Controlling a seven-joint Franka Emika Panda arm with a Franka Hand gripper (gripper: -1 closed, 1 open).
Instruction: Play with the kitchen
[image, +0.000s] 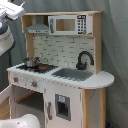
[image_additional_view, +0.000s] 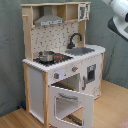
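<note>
you cannot tell how the jaws stand: only white parts of the arm show, one (image: 6, 35) at the first exterior view's upper left and one (image_additional_view: 119, 17) at the second exterior view's upper right, both well apart from the toy and touching nothing.

the kitchen (image: 60, 75) stands upright before a grey curtain (image: 115, 55) in both exterior views, filling most of each frame; in the second exterior view (image_additional_view: 62, 60) it rests on a wooden floor (image_additional_view: 112, 107).

on its worktop you see a small metal pot (image: 31, 62) on the stovetop (image: 37, 67), at the first exterior view's left. just beside the stovetop lies the grey sink (image: 72, 74), with the black faucet (image: 84, 59) arching over its far edge. behind them rises a white brick-patterned back wall (image: 57, 50).

up top, the hood (image: 37, 28) hangs over the stovetop, and the small microwave (image: 67, 24) sits beside it on the shelf.

below, in the second exterior view, the oven door (image_additional_view: 70, 102) hangs open, swung sideways and outward toward the near side. two knobs (image_additional_view: 74, 69) sit on the panel above it. a narrow white door with a dark panel (image_additional_view: 91, 72) stands closed to the second exterior view's right.
</note>
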